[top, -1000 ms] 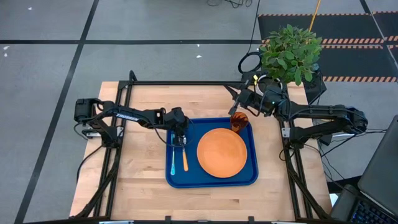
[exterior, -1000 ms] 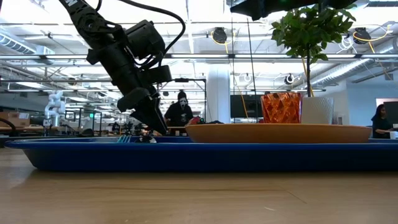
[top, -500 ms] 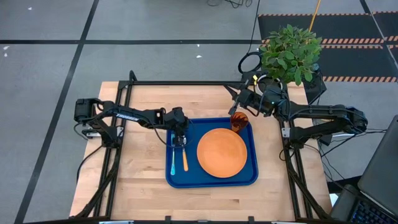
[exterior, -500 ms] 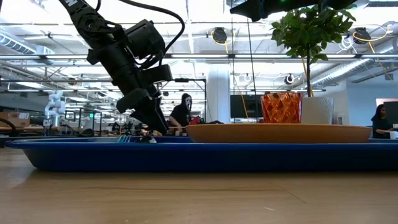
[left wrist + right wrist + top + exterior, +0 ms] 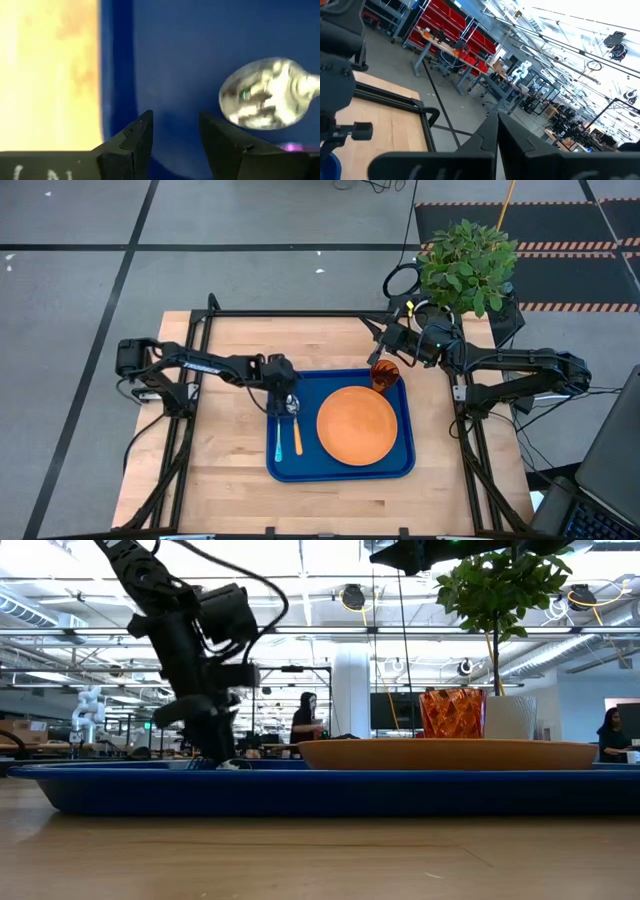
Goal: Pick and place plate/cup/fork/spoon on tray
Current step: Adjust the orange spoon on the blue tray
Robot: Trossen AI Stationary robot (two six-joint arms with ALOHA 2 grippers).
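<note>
Where your arms work, you have a pale wooden table (image 5: 230, 470) ringed by a black frame, standing on a grey floor (image 5: 80, 270) crossed with dark lines. A leafy potted plant (image 5: 466, 265) sits at the far right corner, and the low view looks past it into a wide workshop hall with a person (image 5: 303, 718) standing in the distance.

Your blue tray (image 5: 340, 470) lies mid-table. On it the orange plate (image 5: 357, 425) fills the right half, with the dark orange-red cup (image 5: 385, 375) upright just beyond it, in the tray's far right corner. Along the tray's left side the light-blue fork (image 5: 278, 442) and the spoon (image 5: 294, 425) lie side by side, the spoon's silver bowl pointing away from you.

Your left tool (image 5: 175, 132) hangs low over the tray's left edge beside the spoon's bowl, fingers released and holding nothing. Your right tool (image 5: 499, 131) sits raised by the tray's far right corner near the cup, clenched on nothing.
</note>
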